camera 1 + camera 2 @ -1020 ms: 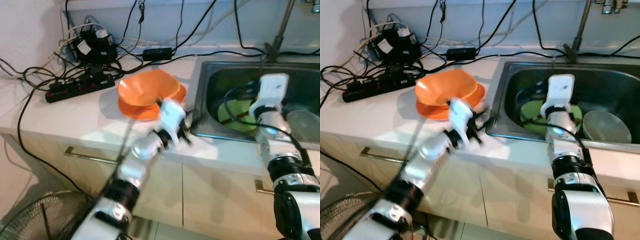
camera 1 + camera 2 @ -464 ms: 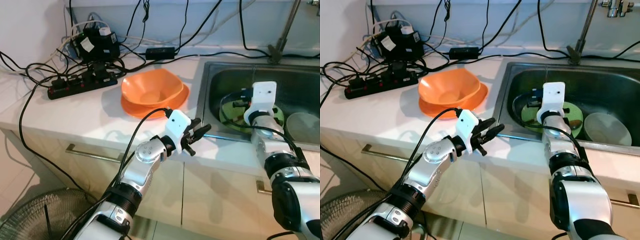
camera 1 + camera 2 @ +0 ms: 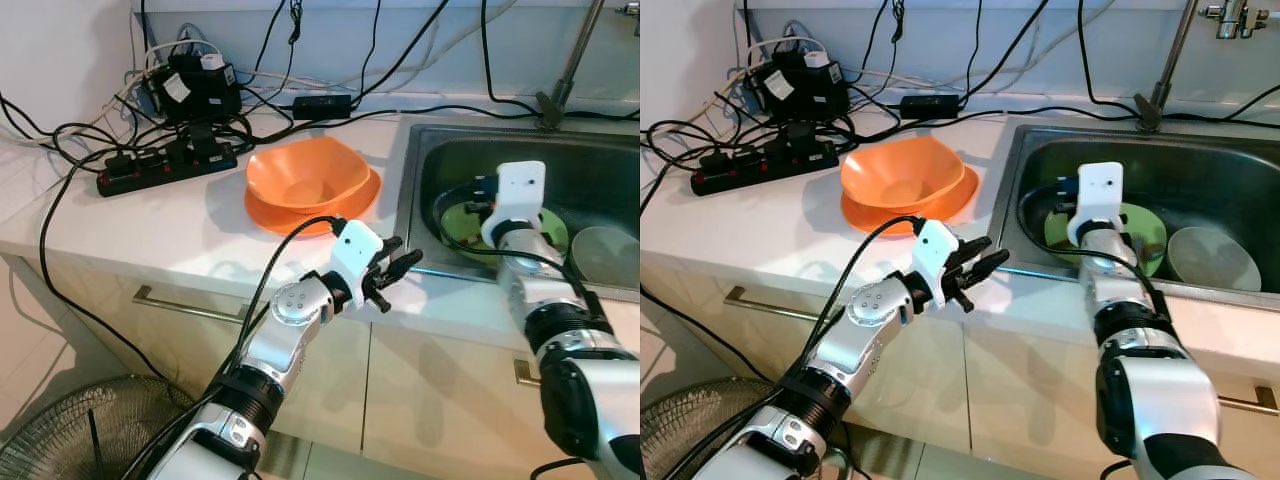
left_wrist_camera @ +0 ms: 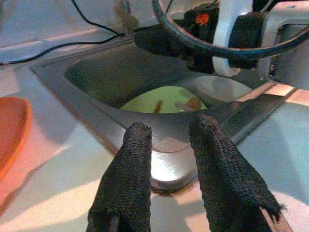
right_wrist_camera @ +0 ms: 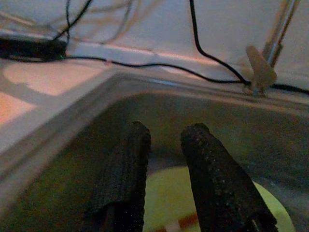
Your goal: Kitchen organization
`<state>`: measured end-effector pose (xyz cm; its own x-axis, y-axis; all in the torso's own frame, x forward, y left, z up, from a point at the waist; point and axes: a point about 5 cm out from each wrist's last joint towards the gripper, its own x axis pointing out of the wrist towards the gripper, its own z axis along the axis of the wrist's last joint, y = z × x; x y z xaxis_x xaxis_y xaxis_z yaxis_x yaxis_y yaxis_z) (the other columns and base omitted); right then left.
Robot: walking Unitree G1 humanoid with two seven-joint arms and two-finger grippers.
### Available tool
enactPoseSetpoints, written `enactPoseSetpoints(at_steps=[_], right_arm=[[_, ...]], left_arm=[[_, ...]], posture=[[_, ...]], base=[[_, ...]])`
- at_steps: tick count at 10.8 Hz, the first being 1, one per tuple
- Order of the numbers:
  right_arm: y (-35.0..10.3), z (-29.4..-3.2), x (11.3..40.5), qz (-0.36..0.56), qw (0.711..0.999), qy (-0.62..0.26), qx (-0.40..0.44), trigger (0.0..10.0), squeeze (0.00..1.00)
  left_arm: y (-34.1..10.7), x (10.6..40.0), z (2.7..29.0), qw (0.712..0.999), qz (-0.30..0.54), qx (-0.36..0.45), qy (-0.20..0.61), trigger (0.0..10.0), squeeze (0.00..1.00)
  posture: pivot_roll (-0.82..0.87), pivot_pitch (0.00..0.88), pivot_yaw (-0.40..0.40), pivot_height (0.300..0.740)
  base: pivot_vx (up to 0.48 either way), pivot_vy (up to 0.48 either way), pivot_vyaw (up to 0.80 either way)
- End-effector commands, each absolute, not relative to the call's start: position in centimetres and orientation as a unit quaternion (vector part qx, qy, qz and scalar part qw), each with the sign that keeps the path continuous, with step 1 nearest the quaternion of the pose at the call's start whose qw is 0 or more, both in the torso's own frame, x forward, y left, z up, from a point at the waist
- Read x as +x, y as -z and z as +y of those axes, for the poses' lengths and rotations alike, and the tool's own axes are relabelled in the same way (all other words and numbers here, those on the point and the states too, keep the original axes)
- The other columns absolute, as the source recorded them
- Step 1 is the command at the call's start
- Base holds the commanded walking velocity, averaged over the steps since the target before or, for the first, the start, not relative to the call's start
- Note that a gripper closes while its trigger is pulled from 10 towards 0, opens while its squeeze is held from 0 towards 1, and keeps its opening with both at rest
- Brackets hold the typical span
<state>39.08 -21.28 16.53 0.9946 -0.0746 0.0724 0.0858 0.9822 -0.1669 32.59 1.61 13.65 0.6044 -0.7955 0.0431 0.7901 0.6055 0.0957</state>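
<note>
Over the sink (image 3: 1230,170), right pincer (image 5: 166,183) hangs slightly open and empty just above the green plate (image 3: 1145,235), far nearer it than the left pincer (image 3: 400,268), also part-open and empty, at the surface (image 3: 160,225) edge.

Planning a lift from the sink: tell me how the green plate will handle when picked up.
The green plate lies flat on the sink floor, so an edge pinch looks awkward. It looks rigid and light, probably plastic. Food scraps on it may slide when it tilts. The right gripper hovers above it.
</note>
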Motion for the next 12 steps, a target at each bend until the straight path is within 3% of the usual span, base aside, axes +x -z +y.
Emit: enactPoseSetpoints(at_steps=[1, 3, 6, 12], right_arm=[[-18.3, -20.4, 39.5, -0.075, 0.994, 0.024, -0.080, 10.0, 0.00], [-20.2, -18.9, 38.9, -0.173, 0.983, -0.001, -0.058, 10.0, 0.00], [-20.7, -18.4, 37.0, -0.229, 0.973, 0.002, -0.043, 10.0, 0.00], [-16.3, -17.4, 30.7, -0.183, 0.982, -0.020, -0.041, 10.0, 0.00]], left_arm=[[-13.7, 32.9, 2.4, 0.904, -0.046, 0.039, 0.423, 10.0, 0.00], [-15.8, 33.5, 3.3, 0.920, -0.106, 0.009, 0.376, 10.0, 0.00], [-17.5, 34.1, 4.5, 0.933, -0.155, -0.009, 0.324, 10.0, 0.00], [-17.1, 33.8, 5.7, 0.944, -0.162, -0.014, 0.288, 10.0, 0.00]], posture=[[0.06, 0.000, 0.093, 0.740], [0.06, 0.000, 0.091, 0.740], [0.03, 0.000, 0.106, 0.740], [0.01, 0.000, 0.127, 0.740]], base=[[0.000, 0.000, 0.00], [0.000, 0.000, 0.00], [0.000, 0.000, 0.00], [0.000, 0.000, 0.00]])
